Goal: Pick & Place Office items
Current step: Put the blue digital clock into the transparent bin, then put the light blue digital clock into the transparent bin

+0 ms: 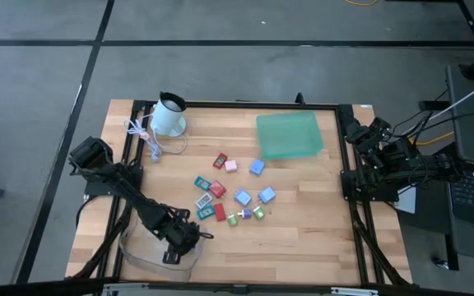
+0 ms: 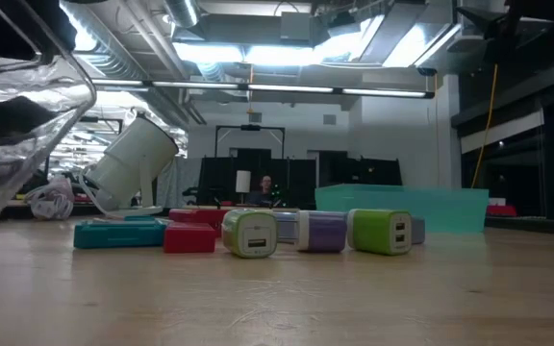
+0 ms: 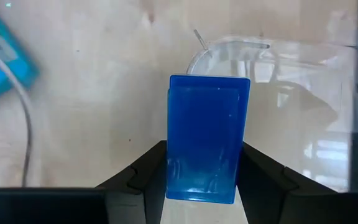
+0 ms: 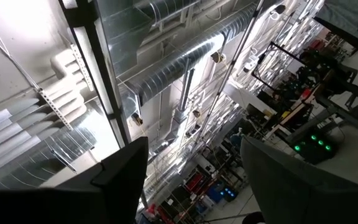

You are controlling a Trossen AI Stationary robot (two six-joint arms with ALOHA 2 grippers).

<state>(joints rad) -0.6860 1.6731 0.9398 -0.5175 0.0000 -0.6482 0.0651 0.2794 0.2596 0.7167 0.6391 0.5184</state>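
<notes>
The left gripper is reaching over the near-left corner of the wooden counter, its fingers closed snugly on either side of a blue block, one of the office items. It is holding the block upright just above a clear plastic container, which suggests a drop into that container is coming next (the container's curved transparent rim is showing behind the block in the left wrist view).

The remaining office items are lying scattered mid-counter: red, teal, pink, light blue and green pieces, well apart from the container. In the low view, two green-and-white pieces and a purple one are standing in a row. A white lamp with a coiled cord is sitting at the far left, and a teal tray is resting far right of centre.

The right gripper is waiting folded back off the counter's right edge, pointing up at the ceiling ducts, its fingers spread apart and holding nothing.

The room beyond is an industrial workshop with bright strip lights.
</notes>
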